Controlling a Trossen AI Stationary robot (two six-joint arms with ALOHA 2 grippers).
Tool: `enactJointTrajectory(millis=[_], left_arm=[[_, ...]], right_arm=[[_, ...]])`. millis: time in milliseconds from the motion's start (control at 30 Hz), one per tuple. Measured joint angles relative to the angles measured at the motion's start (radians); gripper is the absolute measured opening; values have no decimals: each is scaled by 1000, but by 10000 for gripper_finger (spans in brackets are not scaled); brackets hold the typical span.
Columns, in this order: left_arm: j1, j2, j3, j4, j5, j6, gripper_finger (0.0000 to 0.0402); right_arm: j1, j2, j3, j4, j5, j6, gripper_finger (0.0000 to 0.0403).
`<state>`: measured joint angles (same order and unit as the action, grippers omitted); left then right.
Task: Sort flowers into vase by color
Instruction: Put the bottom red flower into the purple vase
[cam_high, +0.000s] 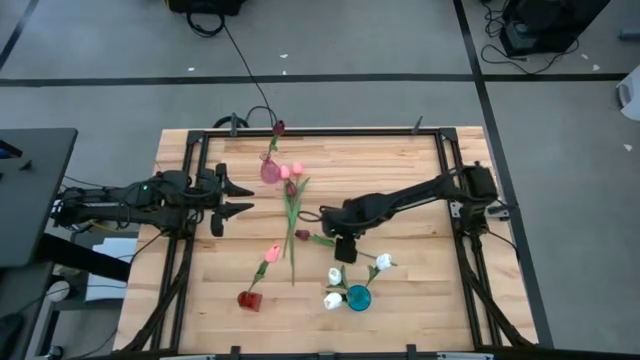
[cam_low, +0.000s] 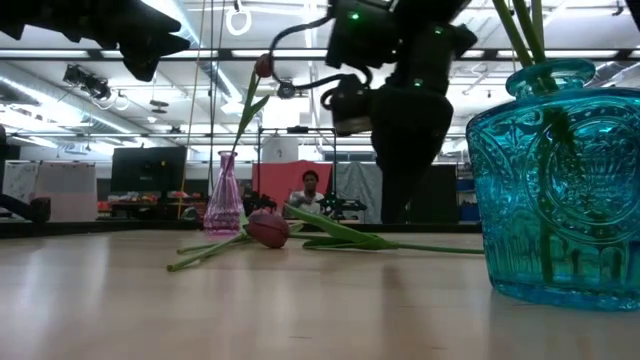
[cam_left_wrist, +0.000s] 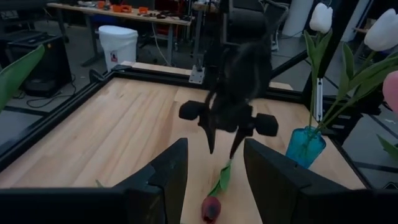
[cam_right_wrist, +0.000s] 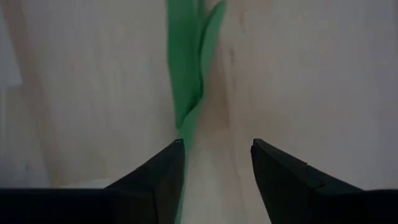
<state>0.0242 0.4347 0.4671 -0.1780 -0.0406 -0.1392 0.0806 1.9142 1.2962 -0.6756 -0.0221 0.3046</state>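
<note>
Flowers are spread over the wooden bench (cam_high: 400, 170), some already in vases, some loose. A dark maroon tulip (cam_high: 302, 235) lies flat near the middle of the bench, its green stem and leaves (cam_high: 322, 240) trailing toward the right arm's side; in the low view its bud (cam_low: 268, 229) rests on the wood with the leaves stretched out beside it.

Right hand (cam_high: 342, 247) is directly over that stem, pointing down, fingers (cam_right_wrist: 155, 177) half open and closing with the green leaf (cam_right_wrist: 186, 74) running between them. Nothing gripped yet. From the left wrist view the same hand (cam_left_wrist: 222, 147) hangs just above the leaf, tips either side of it.

Left hand (cam_high: 240, 198) hovers over the bench's left part, well apart from the flowers, fingers (cam_left_wrist: 163, 180) partly open, holding nothing.

Blue vase (cam_high: 358, 298) near the front edge, right of centre: three white tulips (cam_high: 333, 299) in it. Pink vase (cam_high: 270, 170) toward the back edge: one maroon tulip (cam_high: 279, 127) standing in it. Small red vase (cam_high: 249, 299) at front left with a pink tulip (cam_high: 272, 252) leaning out. More loose flowers, two pink (cam_high: 291, 171) and one maroon (cam_high: 291, 188), lie together by the pink vase, stems running toward the front.

A person (cam_low: 310, 185) shows far off in the room behind.
</note>
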Motion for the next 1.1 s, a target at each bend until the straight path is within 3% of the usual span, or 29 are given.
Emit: enactJointTrajectory(millis=[200,467,600,800,1100], left_arm=[[0,0,0,-1,0,-3,163],[0,0,0,0,0,-4,163],[0,0,0,0,0,-4,163],[0,0,0,1,0,-4,163],[0,13,0,3,-15,-55,163]], right_arm=[[31,91,110,-126,1,-21,181],[57,147,132,-192,20,-15,157],[64,157,133,-203,29,-2,116],[67,158,132,-200,23,14,15],[13,87,125,-118,74,-1,5]])
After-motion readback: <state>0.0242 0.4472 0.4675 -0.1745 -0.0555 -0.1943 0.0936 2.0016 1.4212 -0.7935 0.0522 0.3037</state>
